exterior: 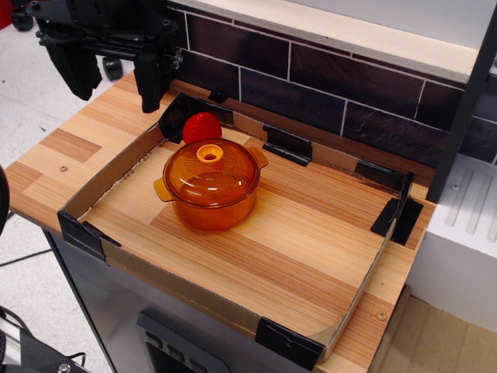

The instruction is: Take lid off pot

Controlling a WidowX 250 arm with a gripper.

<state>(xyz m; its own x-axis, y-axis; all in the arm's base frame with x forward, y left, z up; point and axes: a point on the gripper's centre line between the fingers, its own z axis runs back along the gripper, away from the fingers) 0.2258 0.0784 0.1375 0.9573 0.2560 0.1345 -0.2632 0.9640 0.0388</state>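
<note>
The amber-orange glass pot (211, 206) stands on the wooden table inside the cardboard border, left of centre. Its domed amber lid (210, 172) sits on it, with the small ring knob (209, 154) at its centre. My black gripper (115, 78) hangs at the top left, above the table's back left corner, well up and to the left of the pot. Its two fingers (150, 81) point down with a wide gap between them and hold nothing.
A red ball (201, 127) lies just behind the pot near the back cardboard wall. A low cardboard border (105, 180) with black taped corners rings the work area. A dark tiled wall (326, 81) runs along the back. A white appliance (462, 233) stands at the right.
</note>
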